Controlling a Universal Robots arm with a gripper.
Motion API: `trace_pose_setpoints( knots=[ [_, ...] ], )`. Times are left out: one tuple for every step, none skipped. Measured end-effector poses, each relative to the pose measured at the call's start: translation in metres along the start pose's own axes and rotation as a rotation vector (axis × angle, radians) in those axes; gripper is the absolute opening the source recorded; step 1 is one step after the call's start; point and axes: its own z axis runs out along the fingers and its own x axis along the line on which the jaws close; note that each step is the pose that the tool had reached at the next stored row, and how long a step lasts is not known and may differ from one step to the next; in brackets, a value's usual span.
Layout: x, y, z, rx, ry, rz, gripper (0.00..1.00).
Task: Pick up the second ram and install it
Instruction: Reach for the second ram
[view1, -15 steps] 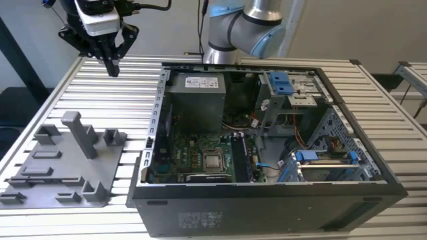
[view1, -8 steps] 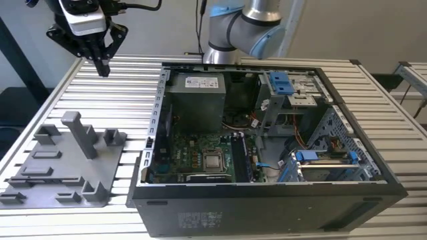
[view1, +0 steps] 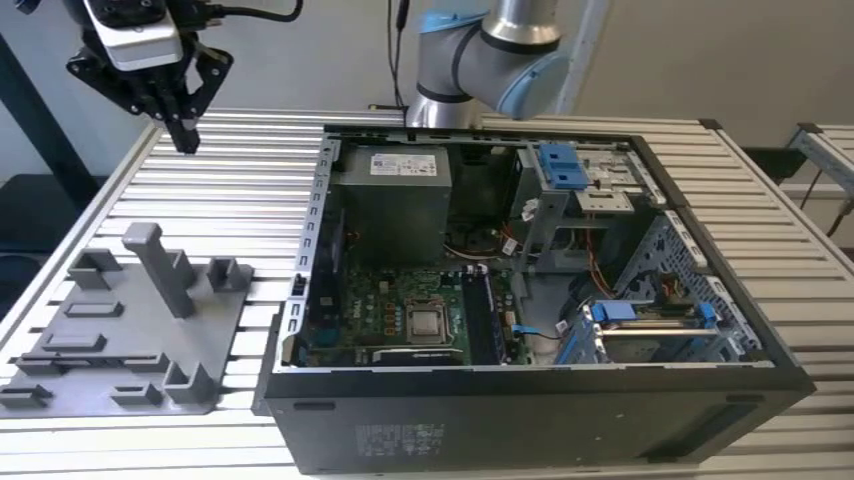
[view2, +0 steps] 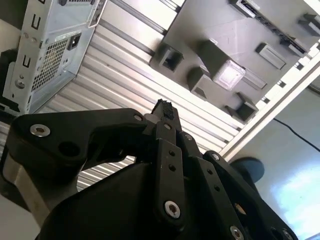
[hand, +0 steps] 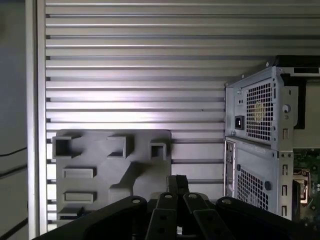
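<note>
Grey plastic holder (view1: 220, 335) sits near our pincer (view1: 183, 135), pressed together and empty, and we fear a low pass could knock its tall post (view1: 163, 268).

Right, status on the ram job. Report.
Gripper high over slatted aluminium table, jaws shut, nothing held. Grey plastic fixture tray nearest, below it. Open black computer case apart, on the exterior view's right.
</note>
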Motion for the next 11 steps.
trace_pose_setpoints(
  knots=[
    [0.0027,-0.0001,0.0000,-0.0001,0.0000,0.000,0.11],
    [0.0056,-0.0001,0.0000,-0.0001,0.0000,-0.001,0.11],
    [0.0081,-0.0001,0.0000,-0.0001,0.0000,-0.001,0.11],
    [0.0107,-0.0002,0.0000,-0.0001,0.0001,-0.002,0.11],
    [0.0132,-0.0002,0.0000,-0.0001,0.0001,-0.002,0.11],
    [0.0159,-0.0003,0.0000,-0.0001,0.0001,-0.003,0.11],
    [0.0186,-0.0003,-0.0001,-0.0001,0.0002,-0.004,0.11],
    [0.0216,-0.0004,0.0000,-0.0001,0.0003,-0.004,0.11],
    [0.0243,-0.0004,0.0000,-0.0001,0.0003,-0.005,0.11],
    [0.0270,-0.0005,0.0000,-0.0001,0.0003,-0.006,0.11],
    [0.0295,-0.0005,0.0000,-0.0002,0.0003,-0.006,0.11]
  ],
)
